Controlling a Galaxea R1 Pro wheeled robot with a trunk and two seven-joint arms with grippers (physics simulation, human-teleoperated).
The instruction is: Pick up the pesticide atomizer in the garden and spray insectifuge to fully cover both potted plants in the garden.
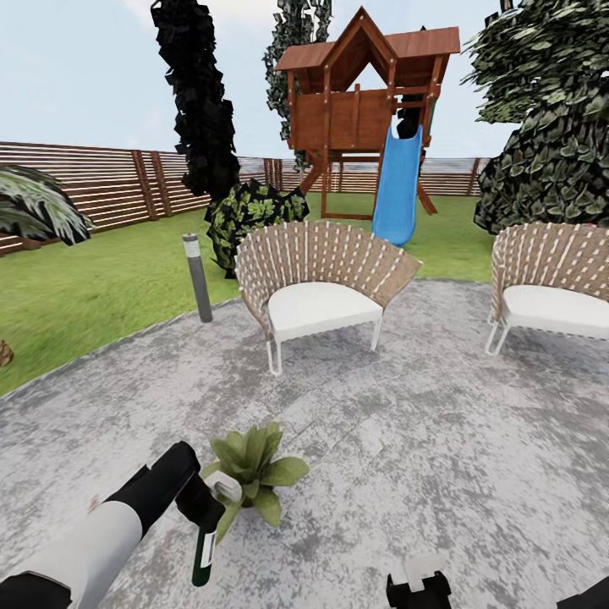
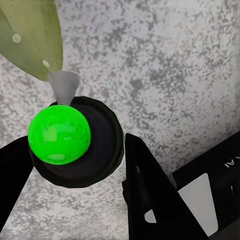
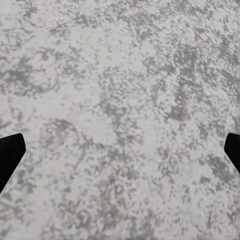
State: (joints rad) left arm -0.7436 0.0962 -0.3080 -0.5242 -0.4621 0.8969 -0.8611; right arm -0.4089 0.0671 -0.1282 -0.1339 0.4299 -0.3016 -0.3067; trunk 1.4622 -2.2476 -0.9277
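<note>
Right now my left gripper is clenched around the pesticide atomizer, low at the left of the head view, with the bottle's dark body hanging down and its green head up beside the potted plant. From the left wrist camera I see the bottle end-on as a dark round body with a bright green disc, one black finger pressed along its side, and a pale nozzle cone pointing at a leaf that carries a couple of whitish specks of insectifuge. That plant sits on the grey paved patio, touching nothing but the paving, with bare stone all around it toward the two wicker chairs further back. My right gripper hangs at the bottom edge of the head view, spread wide with nothing in it; its wrist camera shows both dark fingertips at the sides over bare paving. The patio's curved edge meets the lawn on the left, where a short grey bollard stands just inside the edge. Beyond are a dark bush, the slatted fence and a wooden playhouse with a blue slide.
</note>
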